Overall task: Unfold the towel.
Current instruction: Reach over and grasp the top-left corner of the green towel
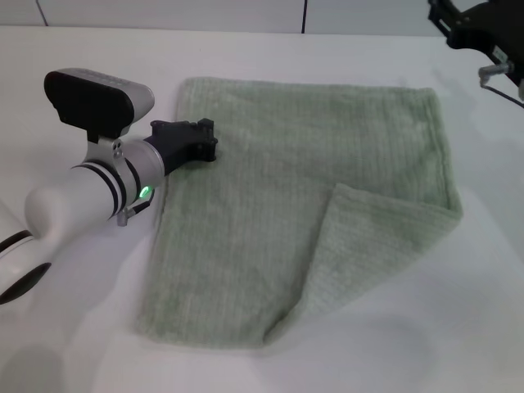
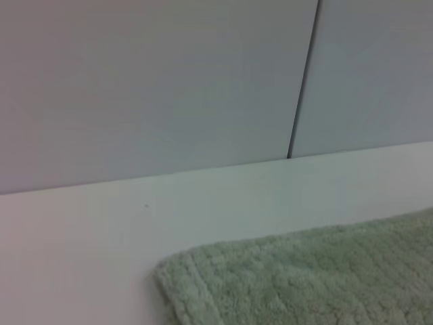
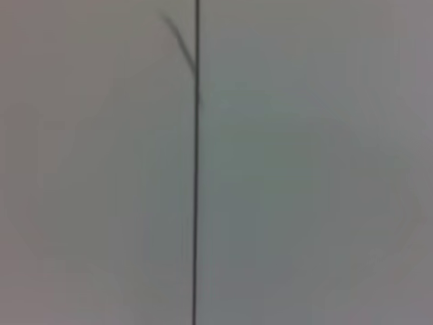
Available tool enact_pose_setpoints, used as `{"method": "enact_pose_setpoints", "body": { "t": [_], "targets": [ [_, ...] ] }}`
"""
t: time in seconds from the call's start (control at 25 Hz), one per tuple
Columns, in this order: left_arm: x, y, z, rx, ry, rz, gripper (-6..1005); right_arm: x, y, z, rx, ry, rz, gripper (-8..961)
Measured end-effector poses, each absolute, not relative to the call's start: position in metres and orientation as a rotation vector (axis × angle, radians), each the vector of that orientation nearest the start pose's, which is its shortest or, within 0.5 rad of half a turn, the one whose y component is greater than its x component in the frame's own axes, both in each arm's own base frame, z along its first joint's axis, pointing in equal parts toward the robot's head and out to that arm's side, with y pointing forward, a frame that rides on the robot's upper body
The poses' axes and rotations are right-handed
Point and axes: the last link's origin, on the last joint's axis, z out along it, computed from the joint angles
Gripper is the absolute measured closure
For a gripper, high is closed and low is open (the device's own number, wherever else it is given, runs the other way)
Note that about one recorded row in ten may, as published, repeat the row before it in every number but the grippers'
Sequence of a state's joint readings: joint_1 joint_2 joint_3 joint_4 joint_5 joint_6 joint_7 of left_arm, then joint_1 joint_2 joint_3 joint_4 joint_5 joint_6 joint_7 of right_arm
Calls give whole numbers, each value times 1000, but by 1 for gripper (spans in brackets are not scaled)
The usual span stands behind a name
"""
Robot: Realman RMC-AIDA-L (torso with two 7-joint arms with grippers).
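Towel point(image 1: 303, 205) spread mid-table point(image 1: 82, 352), its 4 o'clock corner folded over.

The left gripper point(image 1: 201, 141) is held at the 10 o'clock edge; finger state cannot be told. If dragged, the cloth could be bunched. The right gripper point(image 1: 483, 37), at 1 o'clock, is cut off.

White table point(image 1: 344, 49), one cloth on it
Towel point(image 1: 286, 205) lies mostly flat on the tabletop, near-right corner folded over onto itself.
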State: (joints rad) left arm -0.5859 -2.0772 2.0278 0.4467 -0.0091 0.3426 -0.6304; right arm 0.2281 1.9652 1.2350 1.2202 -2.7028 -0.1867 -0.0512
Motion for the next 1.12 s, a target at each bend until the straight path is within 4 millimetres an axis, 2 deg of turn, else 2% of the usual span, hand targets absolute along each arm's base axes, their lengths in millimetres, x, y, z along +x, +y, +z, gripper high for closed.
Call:
{"method": "enact_pose_setpoints", "body": {
  "t": [0.44,0.84,1.12],
  "targets": [
    [-267,387,-97,-2084,-852,-372,1000,178,383,11,-1966,608,451,346],
    [-268,387,-97,-2084,-855,-363,1000,169,388,18,-2001,703,350,347],
    [-267,387,-98,-2085,-854,-365,1000,159,388,16,-2048,721,263,347]
  ]
}}
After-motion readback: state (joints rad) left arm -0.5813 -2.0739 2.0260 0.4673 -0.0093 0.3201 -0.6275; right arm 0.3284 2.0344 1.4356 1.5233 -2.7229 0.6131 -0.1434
